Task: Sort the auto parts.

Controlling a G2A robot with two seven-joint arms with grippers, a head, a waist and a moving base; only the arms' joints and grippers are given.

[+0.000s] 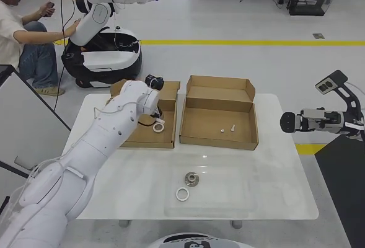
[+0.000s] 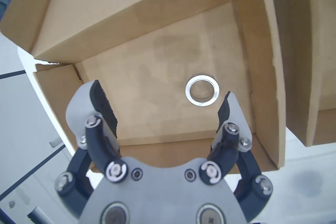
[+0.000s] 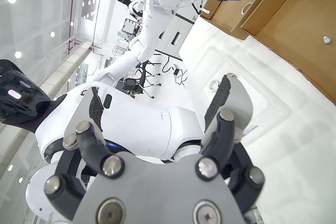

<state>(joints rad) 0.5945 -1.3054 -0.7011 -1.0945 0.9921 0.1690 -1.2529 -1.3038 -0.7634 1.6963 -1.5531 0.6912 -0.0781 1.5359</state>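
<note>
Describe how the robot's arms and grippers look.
Both arms are white rounded shells. The left arm has a thin cable near its wrist; the right arm ends in black and grey sections. The left gripper and right gripper each have a grey metal plate, black linkages with silver screws, and two grey fingers with black textured pads.

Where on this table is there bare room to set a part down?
Free: the table between the right box and its right edge; the clear tray right of its flanged part. Crowded: the left box, left gripper over its ring.
</note>
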